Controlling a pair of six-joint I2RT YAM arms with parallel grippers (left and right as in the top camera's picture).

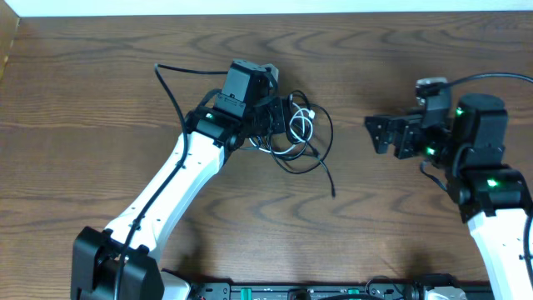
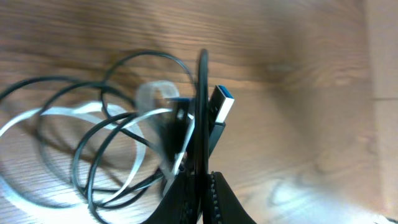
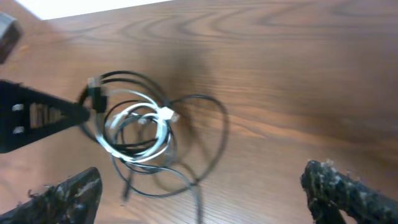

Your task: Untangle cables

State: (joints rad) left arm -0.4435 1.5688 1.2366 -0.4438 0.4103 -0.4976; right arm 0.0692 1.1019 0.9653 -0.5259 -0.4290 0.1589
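The black cable and the white cable hang tangled in loops from my left gripper, above the table's middle. My left gripper is over the tangle's left side. In the left wrist view it is shut on a strand of the black cable, beside a blue-tipped plug; white cable loops lie to the left. My right gripper is open and empty, to the right of the tangle. In the right wrist view its fingers are spread wide, with the black cable and white cable ahead.
The wooden table has a light edge along the back. A thick black arm wire arcs left of the left gripper. The black cable's free end trails toward the front.
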